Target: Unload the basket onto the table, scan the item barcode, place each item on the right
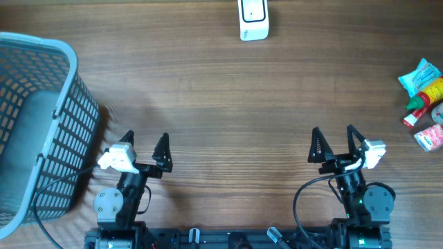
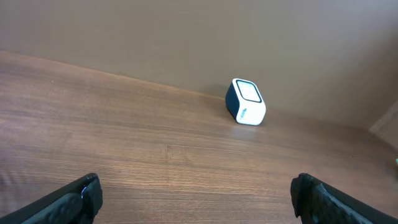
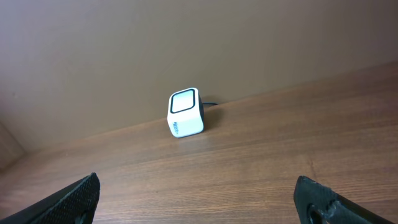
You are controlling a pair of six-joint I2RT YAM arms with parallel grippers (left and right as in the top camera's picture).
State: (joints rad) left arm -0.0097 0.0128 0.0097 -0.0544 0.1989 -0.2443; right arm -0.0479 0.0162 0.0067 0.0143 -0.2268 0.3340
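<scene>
The left gripper (image 1: 146, 136) and right gripper (image 1: 333, 130) each spread their jaws wide, empty. The white barcode scanner (image 1: 253, 19) stands at the wooden table's (image 1: 221, 97) far edge; the packaged items (image 1: 423, 104) lie far right, well apart from the blue basket (image 1: 66, 104) at the left

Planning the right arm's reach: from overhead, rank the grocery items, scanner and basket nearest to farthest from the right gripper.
From the right gripper:
1. Grocery items, at the right edge.
2. Scanner, top centre.
3. Basket, far left.
</scene>
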